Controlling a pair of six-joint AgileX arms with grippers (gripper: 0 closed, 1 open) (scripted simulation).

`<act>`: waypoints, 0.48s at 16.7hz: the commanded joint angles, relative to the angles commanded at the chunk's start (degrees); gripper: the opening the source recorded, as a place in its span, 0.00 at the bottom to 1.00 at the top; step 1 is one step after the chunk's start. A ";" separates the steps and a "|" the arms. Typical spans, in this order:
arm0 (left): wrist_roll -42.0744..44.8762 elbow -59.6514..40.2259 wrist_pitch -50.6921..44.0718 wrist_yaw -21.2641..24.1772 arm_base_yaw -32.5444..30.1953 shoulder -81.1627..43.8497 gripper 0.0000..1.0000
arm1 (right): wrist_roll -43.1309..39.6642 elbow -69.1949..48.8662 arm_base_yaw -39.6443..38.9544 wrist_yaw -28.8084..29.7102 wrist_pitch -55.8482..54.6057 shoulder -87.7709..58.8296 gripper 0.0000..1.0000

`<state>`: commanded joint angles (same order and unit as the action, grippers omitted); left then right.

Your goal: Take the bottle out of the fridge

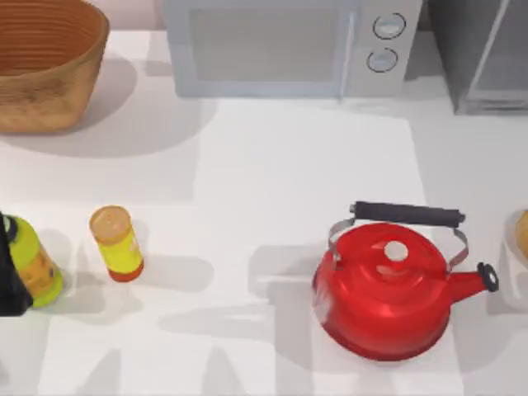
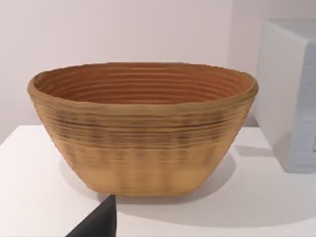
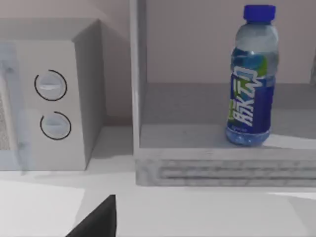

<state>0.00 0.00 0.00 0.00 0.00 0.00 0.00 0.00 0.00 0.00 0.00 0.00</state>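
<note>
**Bottle standing in the open fridge, far right**

White worktop [image 1: 272, 165] below me, and I'm sweeping from the left. At the back left corner sits the woven basket [image 1: 45, 62], which my left wrist camera faces head-on. Down at the left edge stands a yellow-green bottle [image 1: 33, 264] with a black part against it, and just beside it a yellow bottle with an orange lid [image 1: 117, 243], upright. Along the back, centre, the light grey microwave [image 1: 280, 45] with its two round knobs on the right of its face. In front of it and to the right, well apart, the red kettle [image 1: 388, 289], black handle up, spout pointing right. At the back right corner, the dark grey fridge [image 1: 483, 54]. My right wrist camera looks straight into it: the bottle [image 3: 250, 79] stands upright on the fridge's inner floor, blue cap on top, blue label, touched by nothing. For either gripper, I cannot tell how its fingers stand.
</note>
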 joint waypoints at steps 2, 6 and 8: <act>0.00 0.00 0.00 0.00 0.00 0.00 1.00 | 0.00 0.00 0.00 0.00 -0.01 -0.01 1.00; 0.00 0.00 0.00 0.00 0.00 0.00 1.00 | -0.03 -0.98 2.11 -2.26 -6.02 -5.93 1.00; 0.00 0.00 0.00 0.00 0.00 0.00 1.00 | -0.03 -1.91 4.29 -4.42 -12.64 -12.50 1.00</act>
<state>0.00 0.00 0.00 0.00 0.00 0.00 -0.03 -1.91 4.29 -4.42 -12.64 -12.50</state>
